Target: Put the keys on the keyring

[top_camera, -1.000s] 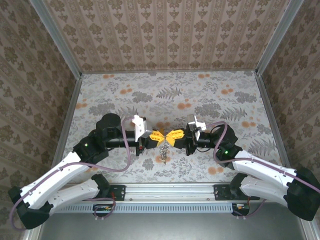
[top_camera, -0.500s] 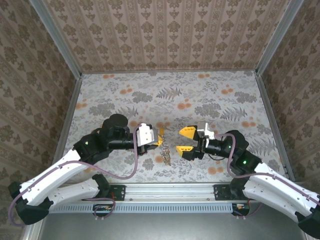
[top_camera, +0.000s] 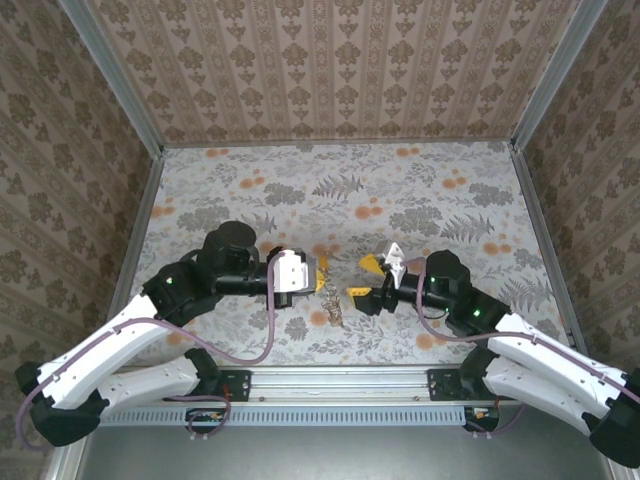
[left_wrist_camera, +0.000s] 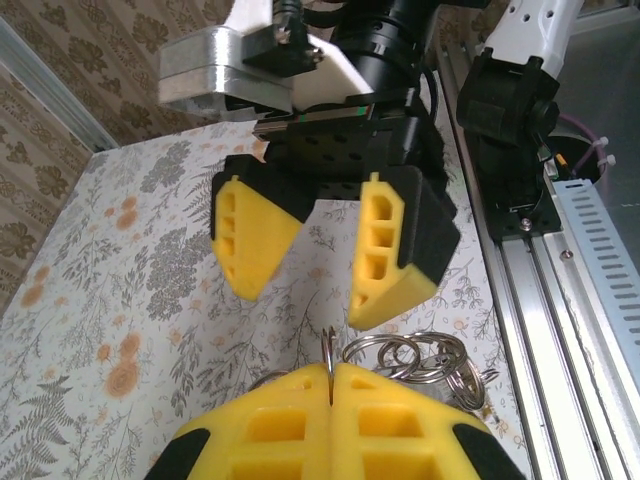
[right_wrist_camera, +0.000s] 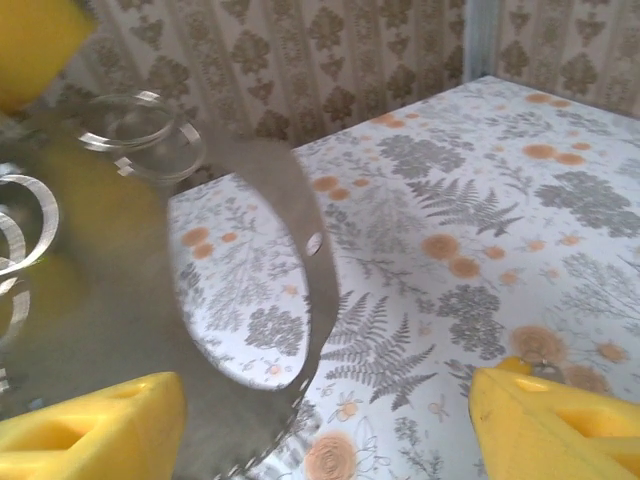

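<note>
- Down at the near edge, the metal rail (top_camera: 340, 385) carries both bases, and the white left arm (top_camera: 120, 340) and right arm (top_camera: 540, 345) reach in toward each other over the middle of the table.
- The left gripper (top_camera: 318, 272) is clamped tight. In its wrist view the two yellow pads (left_wrist_camera: 270, 425) press flat together, with a thin wire ring caught in the seam between them.
- That ring belongs to the keyring (left_wrist_camera: 415, 355), a small bunch of linked silvery split rings. The bunch sits just beside the left fingertips, between the two grippers and a touch nearer the rail. Whether it hangs free or rests on the table, I cannot tell.
- Facing it, the right gripper (top_camera: 362, 280) has its jaws spread wide, a yellow pad on either side and nothing between them. It stands close to the keyring but apart from it.
- From the right wrist, a big blurred metal loop (right_wrist_camera: 300, 270) looms right in front of the lens, with smaller rings up to its left.
- Beyond, the floral-print table (top_camera: 340, 190) runs back to the patterned far wall (top_camera: 340, 70).
</note>
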`<state>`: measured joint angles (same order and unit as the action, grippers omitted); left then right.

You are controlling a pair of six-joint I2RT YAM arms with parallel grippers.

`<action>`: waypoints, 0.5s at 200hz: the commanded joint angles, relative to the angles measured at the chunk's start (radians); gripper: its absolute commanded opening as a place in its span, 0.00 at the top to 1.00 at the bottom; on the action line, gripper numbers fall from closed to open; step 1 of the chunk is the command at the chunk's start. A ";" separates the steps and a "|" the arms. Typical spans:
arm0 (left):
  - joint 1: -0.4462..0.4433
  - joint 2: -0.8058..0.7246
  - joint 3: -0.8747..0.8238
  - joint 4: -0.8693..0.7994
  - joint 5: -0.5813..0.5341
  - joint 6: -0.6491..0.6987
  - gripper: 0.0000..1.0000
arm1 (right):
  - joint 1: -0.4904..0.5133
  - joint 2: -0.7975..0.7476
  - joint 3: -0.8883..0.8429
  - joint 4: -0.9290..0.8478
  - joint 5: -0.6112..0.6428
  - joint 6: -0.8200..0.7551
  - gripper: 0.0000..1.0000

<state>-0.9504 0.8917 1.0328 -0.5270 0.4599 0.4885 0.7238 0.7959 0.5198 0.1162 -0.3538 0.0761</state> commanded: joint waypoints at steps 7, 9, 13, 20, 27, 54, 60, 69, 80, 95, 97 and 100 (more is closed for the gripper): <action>0.084 -0.050 -0.085 0.095 0.065 -0.123 1.00 | -0.055 0.086 0.080 -0.024 0.135 0.054 0.21; 0.091 -0.055 -0.094 0.098 0.066 -0.134 1.00 | -0.059 0.092 0.086 -0.034 0.146 0.056 0.20; 0.104 -0.066 -0.109 0.104 0.066 -0.157 1.00 | -0.071 0.116 0.098 -0.048 0.166 0.063 0.19; 0.128 -0.090 -0.134 0.114 0.067 -0.193 1.00 | -0.100 0.155 0.123 -0.072 0.176 0.079 0.19; 0.153 -0.114 -0.153 0.117 0.068 -0.229 1.00 | -0.138 0.202 0.151 -0.091 0.160 0.100 0.19; 0.251 -0.206 -0.185 0.087 0.005 -0.341 1.00 | -0.153 0.407 0.315 -0.231 0.153 0.088 0.25; 0.279 -0.225 -0.191 0.083 -0.009 -0.365 1.00 | -0.147 0.456 0.355 -0.260 0.166 0.090 0.26; 0.320 -0.244 -0.199 0.074 -0.011 -0.397 1.00 | -0.140 0.517 0.403 -0.289 0.174 0.093 0.26; 0.369 -0.255 -0.211 0.069 -0.013 -0.442 1.00 | -0.139 0.601 0.453 -0.317 0.167 0.093 0.27; 0.422 -0.266 -0.241 0.084 -0.010 -0.500 1.00 | -0.137 0.708 0.517 -0.345 0.152 0.068 0.29; 0.429 -0.268 -0.245 0.088 -0.008 -0.508 1.00 | -0.138 0.724 0.524 -0.350 0.148 0.065 0.30; 0.439 -0.271 -0.251 0.092 -0.002 -0.516 1.00 | -0.138 0.745 0.534 -0.353 0.146 0.058 0.30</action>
<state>-0.5766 0.6403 0.8249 -0.4751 0.4545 0.1215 0.5804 1.4109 0.9718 -0.1162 -0.2123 0.1566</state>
